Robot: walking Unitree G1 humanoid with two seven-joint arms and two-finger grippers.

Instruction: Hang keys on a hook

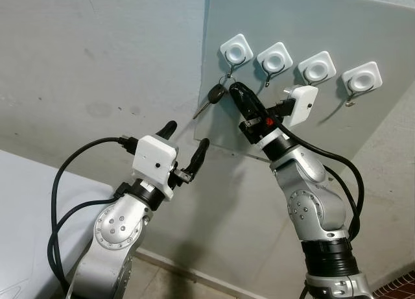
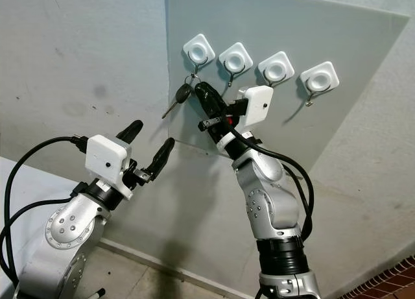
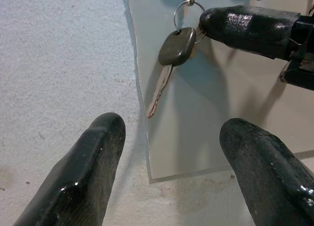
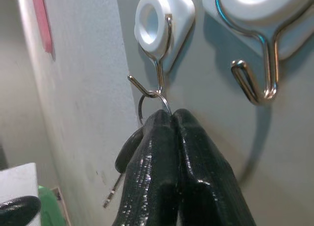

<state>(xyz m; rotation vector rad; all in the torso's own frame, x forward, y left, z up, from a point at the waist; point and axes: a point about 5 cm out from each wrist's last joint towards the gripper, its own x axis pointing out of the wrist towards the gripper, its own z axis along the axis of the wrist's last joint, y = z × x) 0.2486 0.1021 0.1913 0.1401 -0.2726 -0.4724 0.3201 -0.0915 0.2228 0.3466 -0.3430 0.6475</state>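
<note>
Grey textured wall point(image 1: 97, 65), pale grey panel point(image 1: 363, 26) fixed on it, four white hook mounts in row. Key point(image 1: 214, 96) with ring looped on leftmost hook point(image 1: 235, 52), hanging tilted. Right gripper point(image 1: 235, 91) raised to hook, fingers clenched together on key ring. Left gripper point(image 1: 185, 140) below and left of key, apart from it, fingers spread, holding nothing.
</note>
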